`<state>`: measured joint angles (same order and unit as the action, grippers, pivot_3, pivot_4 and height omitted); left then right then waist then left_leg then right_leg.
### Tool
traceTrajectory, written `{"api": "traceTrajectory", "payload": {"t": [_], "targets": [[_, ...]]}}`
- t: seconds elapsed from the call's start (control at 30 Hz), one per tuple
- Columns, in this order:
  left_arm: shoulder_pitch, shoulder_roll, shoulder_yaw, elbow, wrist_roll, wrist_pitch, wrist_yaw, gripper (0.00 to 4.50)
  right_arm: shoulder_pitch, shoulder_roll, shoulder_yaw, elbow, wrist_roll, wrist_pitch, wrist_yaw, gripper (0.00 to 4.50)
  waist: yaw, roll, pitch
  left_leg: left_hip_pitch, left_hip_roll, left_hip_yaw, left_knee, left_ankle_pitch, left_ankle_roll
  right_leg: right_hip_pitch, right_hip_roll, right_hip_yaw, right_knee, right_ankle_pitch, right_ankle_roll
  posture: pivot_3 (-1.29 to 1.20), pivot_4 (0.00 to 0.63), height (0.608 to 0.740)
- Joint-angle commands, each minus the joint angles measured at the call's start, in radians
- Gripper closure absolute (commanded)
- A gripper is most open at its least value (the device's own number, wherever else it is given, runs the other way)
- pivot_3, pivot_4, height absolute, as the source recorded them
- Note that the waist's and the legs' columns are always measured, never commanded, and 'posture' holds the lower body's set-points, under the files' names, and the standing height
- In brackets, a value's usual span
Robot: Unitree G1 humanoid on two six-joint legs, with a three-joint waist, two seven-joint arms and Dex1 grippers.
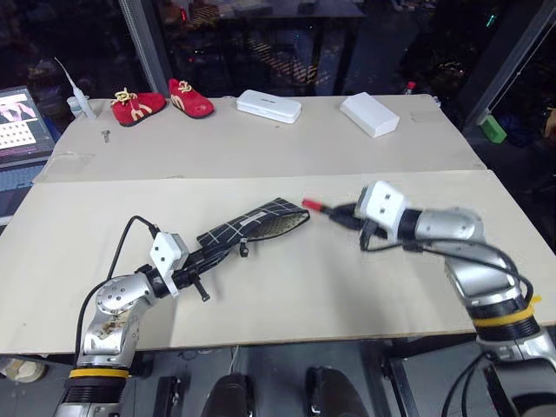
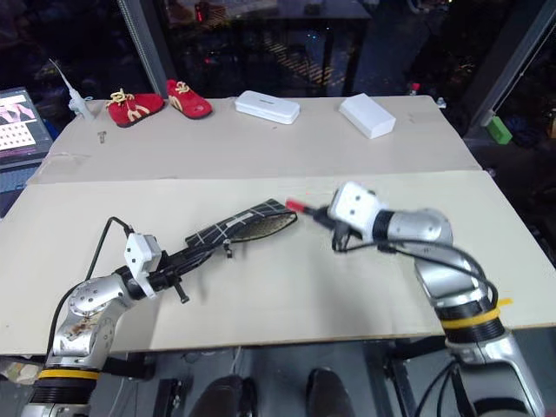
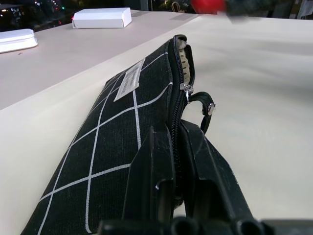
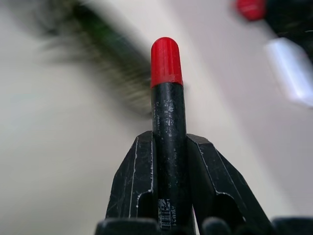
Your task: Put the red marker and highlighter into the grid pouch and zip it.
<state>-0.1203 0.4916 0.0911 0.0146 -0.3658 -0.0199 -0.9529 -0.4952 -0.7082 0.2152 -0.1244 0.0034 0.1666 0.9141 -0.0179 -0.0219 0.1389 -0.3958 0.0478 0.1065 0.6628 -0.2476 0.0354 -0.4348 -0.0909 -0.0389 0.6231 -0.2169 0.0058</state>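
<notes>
The grid pouch (image 1: pixel 252 226), black with thin white lines, is held up over the middle of the table. Its zipper (image 3: pixel 186 88) is open at the far end, where a pale lining shows. My left gripper (image 3: pixel 173 129) is shut on the pouch's near end, along the zipper edge. My right gripper (image 1: pixel 343 215) is shut on the red marker (image 4: pixel 166 61), which has a red cap and a dark barrel. The red cap (image 1: pixel 311 206) points at the pouch's open mouth, a short gap away and above the table. The highlighter is out of view.
A pair of red shoes (image 1: pixel 161 102) and two white cases (image 1: pixel 269 106) (image 1: pixel 369 113) sit on the far board. A laptop (image 1: pixel 22 122) stands at the far left. A small green block (image 1: pixel 493 129) lies beyond the right edge.
</notes>
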Motion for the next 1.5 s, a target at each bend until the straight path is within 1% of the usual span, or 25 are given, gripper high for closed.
{"api": "traceTrajectory", "payload": {"t": [0.03,0.13,0.2,0.33,0.5,0.73,1.0,1.2,1.27,1.33,1.37,1.4,1.47,1.5], "targets": [[-0.021,-0.008,-0.008,-0.011,-0.013,-0.017,-0.007,4.5,-0.05,-0.017,0.017,-0.002,-0.101,-0.117,-0.036,3.99,0.002,0.0,0.0,0.002,0.0,0.0,0.0,0.0,0.0,0.001,0.0,0.0,0.0,0.0,0.0,0.0,0.15,0.74],[-0.026,-0.016,-0.015,-0.013,-0.011,-0.016,-0.008,4.5,-0.069,0.001,0.033,0.036,-0.136,-0.14,-0.051,3.99,0.004,0.0,0.0,0.006,0.001,0.0,0.0,0.0,0.0,0.005,0.001,0.0,0.0,-0.001,0.001,0.0,0.15,0.74],[-0.026,-0.018,-0.02,-0.019,-0.011,-0.014,-0.006,4.5,-0.075,0.005,0.038,0.053,-0.154,-0.162,-0.056,3.99,0.005,0.0,0.0,0.006,0.001,0.001,0.0,0.0,0.0,0.006,0.001,0.0,0.0,-0.001,-0.001,0.0,0.15,0.74],[-0.022,-0.028,-0.038,-0.03,-0.007,-0.015,-0.004,4.5,-0.093,0.002,0.092,0.122,-0.252,-0.273,-0.078,3.99,0.006,0.0,0.0,0.006,0.0,0.002,-0.001,0.0,0.0,0.006,0.001,0.0,0.0,-0.001,-0.001,0.0,0.15,0.74],[-0.025,-0.036,-0.044,-0.036,-0.011,-0.007,-0.004,4.5,-0.125,0.025,0.114,0.175,-0.283,-0.327,-0.081,3.99,0.005,0.0,0.0,0.006,0.0,0.003,-0.001,0.0,0.0,0.006,0.0,0.0,0.0,-0.001,-0.001,0.0,0.15,0.74],[-0.022,-0.037,-0.061,-0.043,-0.008,-0.006,-0.011,4.5,-0.202,0.09,0.163,0.277,-0.351,-0.406,-0.104,3.99,0.003,0.0,0.0,0.007,0.0,0.003,-0.001,0.0,0.0,0.007,0.001,0.0,0.001,-0.001,-0.001,0.0,0.15,0.74],[-0.027,-0.031,-0.074,-0.036,-0.002,-0.009,-0.023,4.5,-0.264,0.149,0.256,0.368,-0.446,-0.555,-0.118,3.99,0.004,0.0,0.0,0.006,0.0,0.003,-0.001,0.0,0.0,0.007,0.0,0.0,0.001,-0.001,-0.001,0.0,0.15,0.74],[-0.002,-0.035,-0.084,-0.062,-0.001,-0.008,-0.024,4.5,-0.307,0.264,0.294,0.445,-0.454,-0.602,-0.152,3.99,-0.002,0.0,0.0,0.007,0.001,0.003,-0.001,0.0,-0.001,0.007,0.001,0.0,0.002,-0.001,-0.001,0.0,0.15,0.74],[0.001,-0.035,-0.086,-0.066,-0.002,-0.007,-0.022,4.5,-0.318,0.283,0.287,0.468,-0.454,-0.604,-0.163,3.01,0.0,0.0,0.0,0.007,0.001,0.003,-0.001,0.0,-0.001,0.007,0.001,0.0,0.002,-0.001,-0.001,0.0,0.15,0.74],[0.004,-0.035,-0.087,-0.069,-0.003,-0.006,-0.02,4.5,-0.327,0.29,0.279,0.49,-0.46,-0.608,-0.179,2.45,0.003,0.0,0.0,0.007,0.001,0.004,-0.001,0.0,-0.001,0.007,0.001,-0.001,0.002,-0.001,-0.001,0.0,0.15,0.74],[0.005,-0.035,-0.087,-0.069,-0.003,-0.006,-0.02,4.5,-0.329,0.292,0.276,0.497,-0.464,-0.609,-0.187,2.03,0.005,0.0,0.0,0.007,0.001,0.004,-0.001,0.001,-0.001,0.007,0.001,-0.001,0.002,-0.001,-0.001,0.0,0.15,0.74],[0.007,-0.034,-0.086,-0.069,-0.004,-0.007,-0.021,4.5,-0.329,0.286,0.273,0.503,-0.466,-0.615,-0.192,1.81,0.005,0.0,0.0,0.007,0.0,0.004,-0.001,0.001,-0.001,0.007,0.0,-0.001,0.002,-0.001,-0.001,0.0,0.15,0.74],[0.008,-0.03,-0.082,-0.065,-0.007,-0.01,-0.026,4.5,-0.327,0.269,0.258,0.511,-0.463,-0.616,-0.202,0.95,0.005,0.0,0.0,0.007,0.0,0.004,-0.001,0.001,-0.001,0.007,0.0,-0.001,0.002,-0.001,-0.001,0.0,0.15,0.74],[0.008,-0.029,-0.079,-0.064,-0.008,-0.011,-0.028,4.5,-0.325,0.259,0.248,0.51,-0.45,-0.616,-0.196,0.74,0.004,0.0,0.0,0.007,0.0,0.003,-0.001,0.001,-0.001,0.007,0.0,-0.001,0.002,-0.001,-0.001,0.0,0.15,0.74]]}}
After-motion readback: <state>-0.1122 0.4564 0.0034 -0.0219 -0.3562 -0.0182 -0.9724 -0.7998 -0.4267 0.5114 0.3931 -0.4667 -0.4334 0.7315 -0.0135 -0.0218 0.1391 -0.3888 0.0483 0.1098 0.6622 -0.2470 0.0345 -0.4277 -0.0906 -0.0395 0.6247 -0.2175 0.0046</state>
